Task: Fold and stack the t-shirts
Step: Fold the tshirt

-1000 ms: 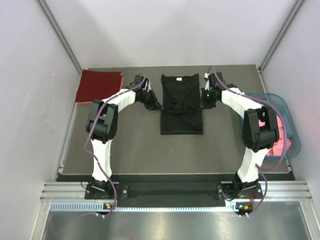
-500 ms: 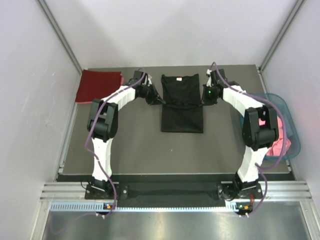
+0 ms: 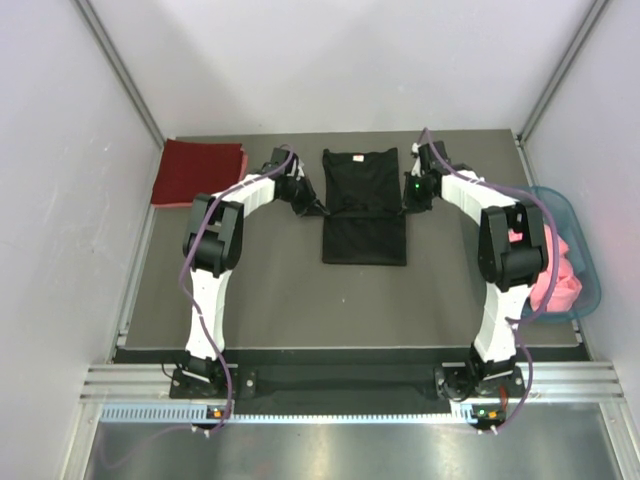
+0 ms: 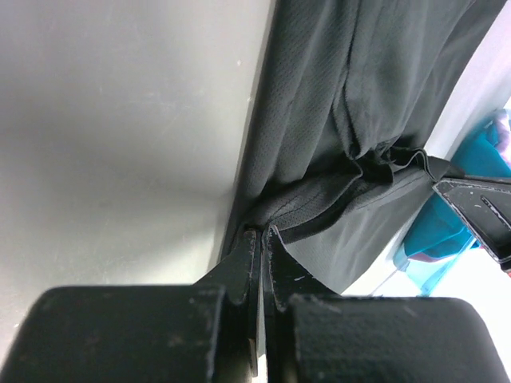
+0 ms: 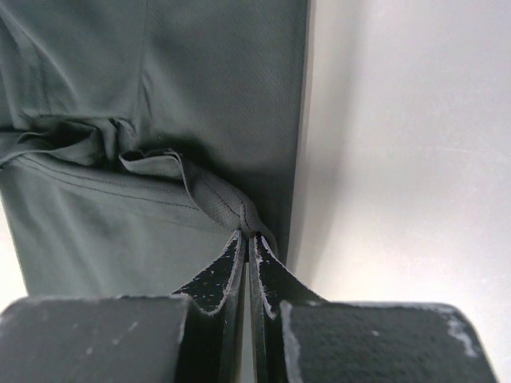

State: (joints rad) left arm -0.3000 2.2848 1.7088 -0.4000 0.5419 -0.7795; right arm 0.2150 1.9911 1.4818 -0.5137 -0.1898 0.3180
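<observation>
Top view, left to right.

You've got a folded dark red cloth t-shirt (image 3: 198, 172) lying flat at the 10 o'clock corner of the dark grey surface (image 3: 270, 290). It's right beside your left arm.

Your left end effector (image 3: 312, 207) sits at 9 o'clock of the large black cloth t-shirt (image 3: 363, 235), right on its left edge. The left wrist view shows the jaws closed tight together, with a bunched fold of the black cloth clamped at the tips. Bare surface is on the left of that view.

The black t-shirt lies at 12 o'clock on the surface, between the two end effectors, with its long axis running 12 to 6. A gathered ridge of cloth runs straight across it from 9 to 3 o'clock, from one end effector to the other. The cloth wrinkles near both pinch points. The part toward 6 o'clock lies flat.

Your right end effector (image 3: 408, 205) is at 3 o'clock of the shirt, on its right edge. The right wrist view shows the jaws closed and gripping a seamed fold of the black cloth at the tips. Bare surface is on the right of that view.

A teal plastic basket (image 3: 585, 262) sits at the 3 to 4 o'clock edge of the surface, just beside your right arm. There's pink cloth (image 3: 555, 285) bunched inside it; I can't tell whether it's one garment or several.
</observation>
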